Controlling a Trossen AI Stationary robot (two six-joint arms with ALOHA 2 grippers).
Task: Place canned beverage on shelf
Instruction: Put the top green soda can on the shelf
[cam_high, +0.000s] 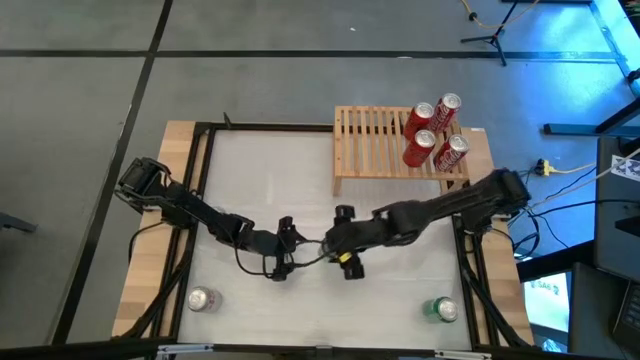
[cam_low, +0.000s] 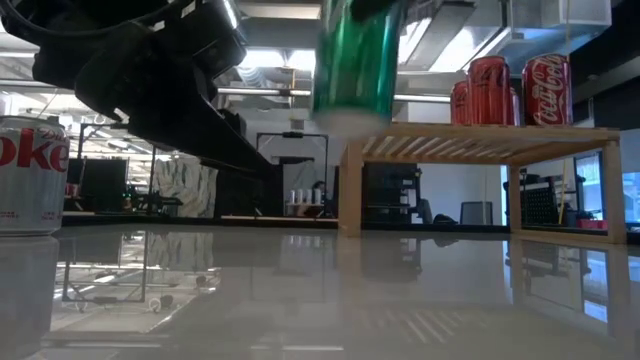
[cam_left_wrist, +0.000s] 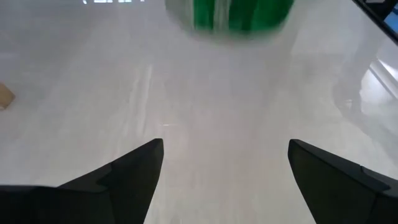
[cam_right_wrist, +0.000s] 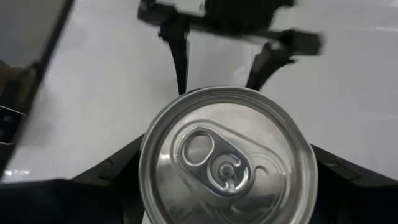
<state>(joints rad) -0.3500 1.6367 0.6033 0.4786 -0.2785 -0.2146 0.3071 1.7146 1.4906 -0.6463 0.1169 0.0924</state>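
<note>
Left gripper (cam_left_wrist: 224, 148): jaws wide apart, nothing between them; it hangs over the table (cam_high: 270, 180) near centre, facing the can.
Silver can (cam_high: 203, 299): stands upright on the table's near left corner, well apart from both grippers.
Can (cam_low: 355, 60): green, upright, raised clear of the table near centre, level with or above the shelf top in the low view.
Right gripper (cam_high: 345, 255): closed on the can, one finger on each side of the wall just below the rim; the pull-tab lid shows between them in the right wrist view.
Can, handling: judged thin-walled metal, smooth and slippery; it dents under excess force. If full, moderately heavy and stiff; if empty, light and easily crushed. Which applies cannot be told.
Can, grip point: across the round wall, mid to upper body, axis vertical. Avoid the lid and tab.
Shelf (cam_high: 370, 150): light wood, parallel slats with gaps, on legs at the table's far right. The left part is bare.
Red cans (cam_high: 432, 130): four, upright, grouped on the shelf's right end.
Second green can (cam_high: 443, 310): upright on the table's near right corner.
Table, surface: white, glossy, reflective.
</note>
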